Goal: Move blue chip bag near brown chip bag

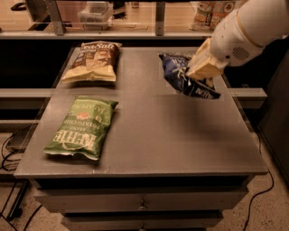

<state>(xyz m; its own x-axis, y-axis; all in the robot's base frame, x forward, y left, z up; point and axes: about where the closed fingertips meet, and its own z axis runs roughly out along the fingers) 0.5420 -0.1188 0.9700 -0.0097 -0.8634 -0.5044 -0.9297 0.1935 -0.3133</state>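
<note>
At the near edge of the grey table (149,149), a drawer front (142,200) with a small knob faces the camera; dark cables (6,153) trail on the floor to the left. On the table's near-left part lies the green chip bag (81,127), flat, its lettering upside down from this side and its long axis running roughly front to back. The middle of the tabletop between the bags is bare grey surface. Further back on the right, the gripper (203,67) is clamped on the blue chip bag (178,74), pinching it at its right side; the bag is crumpled and tilted, one end pointing toward the far edge and the other sloping down toward the right edge of the table; whether its lower end touches the surface cannot be told. The white arm (248,27) reaches in from the upper right, above the table's far-right corner. At the far-left corner the brown chip bag (92,61) lies flat, dark on top and pale tan below; it is well apart from the blue chip bag, with open tabletop between them, and sits just beyond the green chip bag. Behind the table a glazed rail runs across; printed packages (212,11) stand beyond it on the right and a clear container (95,11) on the left.
</note>
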